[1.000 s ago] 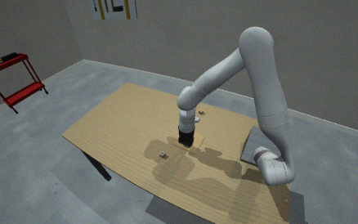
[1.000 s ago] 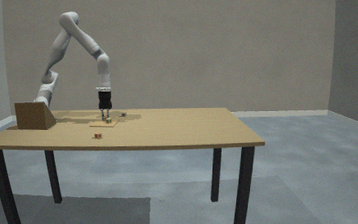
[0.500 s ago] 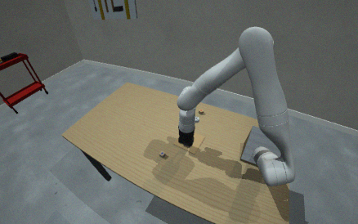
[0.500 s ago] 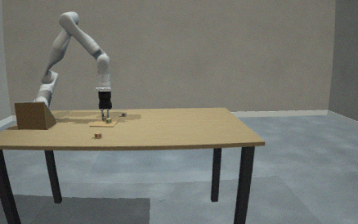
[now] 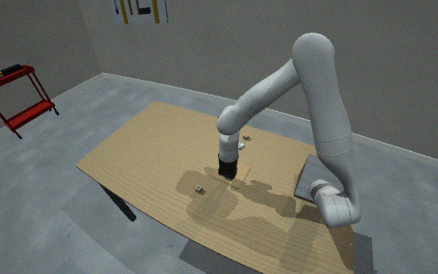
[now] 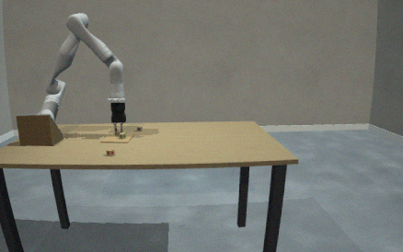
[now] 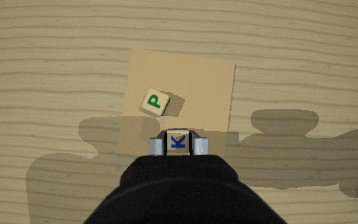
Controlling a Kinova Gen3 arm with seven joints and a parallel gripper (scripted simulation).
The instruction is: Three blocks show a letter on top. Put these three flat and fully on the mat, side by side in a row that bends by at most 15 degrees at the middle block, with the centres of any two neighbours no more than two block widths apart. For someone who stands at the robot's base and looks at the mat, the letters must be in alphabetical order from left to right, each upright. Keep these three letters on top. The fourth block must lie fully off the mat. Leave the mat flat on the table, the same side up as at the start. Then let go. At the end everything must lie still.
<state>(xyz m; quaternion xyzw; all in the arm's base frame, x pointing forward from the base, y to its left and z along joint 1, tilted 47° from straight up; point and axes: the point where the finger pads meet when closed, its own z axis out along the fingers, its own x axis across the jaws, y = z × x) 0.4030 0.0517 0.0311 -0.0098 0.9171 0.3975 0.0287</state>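
My gripper (image 7: 177,139) is shut on a wooden block with a blue K (image 7: 179,142) on top. It holds the block low over the near edge of the tan mat (image 7: 180,95). A block with a green P (image 7: 155,102) lies on the mat, slightly turned, just beyond and left of the K block. In the top view the gripper (image 5: 228,172) stands over the mat (image 5: 235,176). Two more blocks lie off the mat on the table: one small pale block (image 5: 199,188) in front and one reddish block (image 5: 246,135) behind. Their top faces are too small to read.
The arm's base sits at the table's right end. A tan wedge-shaped box (image 6: 37,130) stands at the table's left end in the exterior view. A red cart (image 5: 22,95) stands far off on the floor.
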